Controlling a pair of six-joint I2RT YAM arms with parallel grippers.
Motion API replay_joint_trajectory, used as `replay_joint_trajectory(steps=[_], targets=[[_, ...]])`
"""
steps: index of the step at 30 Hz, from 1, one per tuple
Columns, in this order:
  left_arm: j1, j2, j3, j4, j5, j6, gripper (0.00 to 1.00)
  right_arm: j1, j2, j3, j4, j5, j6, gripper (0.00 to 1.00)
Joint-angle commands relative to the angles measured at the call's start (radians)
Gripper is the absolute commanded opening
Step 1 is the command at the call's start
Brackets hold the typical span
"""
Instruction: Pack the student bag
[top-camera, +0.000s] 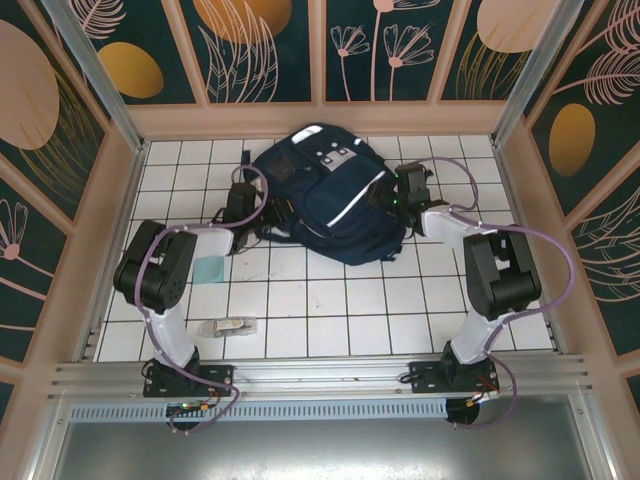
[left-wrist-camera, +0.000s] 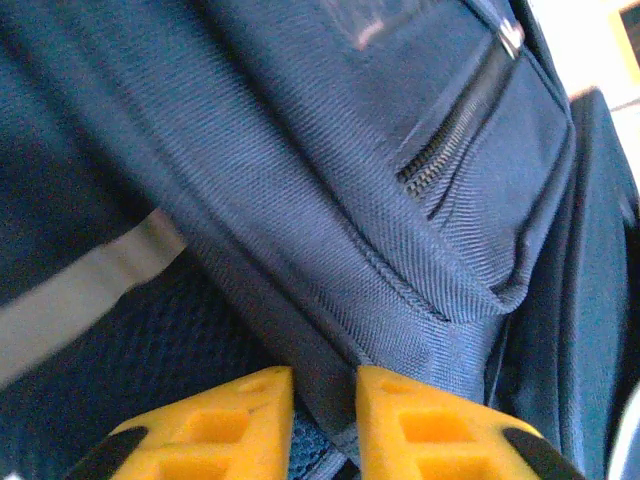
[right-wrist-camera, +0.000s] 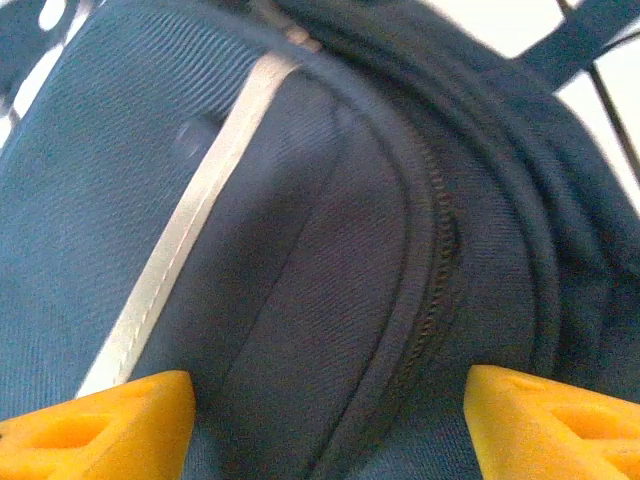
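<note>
1. One student bag (top-camera: 325, 205), lying flat at the far middle of the tiled table (top-camera: 330, 320), between the two grippers.
2. Two arms, one on each side of the bag, elbows raised, forearms angled inward towards it.
3. Two small loose items on the near-left tiles, both well apart from the bag: one flat teal piece (top-camera: 210, 268) and one clear-wrapped packet (top-camera: 228, 326).
4. Left gripper (left-wrist-camera: 325, 425) at the bag's left edge, jaws drawn close together, empty, with bag fabric beyond them.
5. Right gripper (right-wrist-camera: 330, 425) at the bag's right edge, jaws spread wide and released, bag cloth lying beyond the gap.
6. Bag material: navy woven cloth with fine ribbing, a dark mesh panel (left-wrist-camera: 150, 350), a toothed zip (left-wrist-camera: 440, 160), a pale reflective stripe (right-wrist-camera: 190, 220), and white patches (top-camera: 335, 155) with dark dots.
7. Fingers (left-wrist-camera: 240, 425): yellow, blocky, with recessed square pockets.
</note>
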Motion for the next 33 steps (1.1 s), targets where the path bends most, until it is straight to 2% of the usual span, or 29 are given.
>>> replay_joint_trajectory(steps=[1,4,5,9,14,18,22,27,31,33], targets=[[-0.076,-0.055,-0.073,-0.038,0.046,-0.060,0.38,-0.027,0.057,0.103,-0.025,0.013,-0.044,0.72],[-0.082,-0.115,-0.081,-0.061,0.030,-0.087,0.64,-0.036,0.037,0.139,-0.075,0.066,-0.065,0.76],[-0.082,-0.153,-0.070,-0.086,0.012,-0.083,0.68,-0.037,0.017,0.140,-0.096,0.097,-0.075,0.78],[-0.082,-0.227,-0.030,-0.155,-0.063,-0.069,0.72,-0.033,-0.104,0.093,-0.184,0.199,-0.096,0.84],[-0.080,-0.253,-0.005,-0.191,-0.170,-0.067,0.84,0.027,-0.307,-0.050,-0.251,0.204,-0.025,0.82],[-0.076,-0.202,0.019,-0.221,-0.263,-0.053,0.87,0.151,-0.421,-0.155,-0.228,0.173,0.099,0.76],[-0.067,-0.126,0.039,-0.209,-0.285,-0.072,0.87,0.296,-0.427,-0.213,-0.145,0.122,0.227,0.70],[-0.066,-0.016,0.039,-0.136,-0.246,-0.123,0.83,0.423,-0.299,-0.228,0.022,0.084,0.302,0.62],[-0.067,0.002,-0.007,-0.028,-0.195,-0.191,0.79,0.456,-0.154,-0.185,0.129,0.079,0.318,0.49],[-0.067,0.001,-0.024,-0.002,-0.184,-0.214,0.79,0.461,-0.091,-0.155,0.149,0.052,0.315,0.46]])
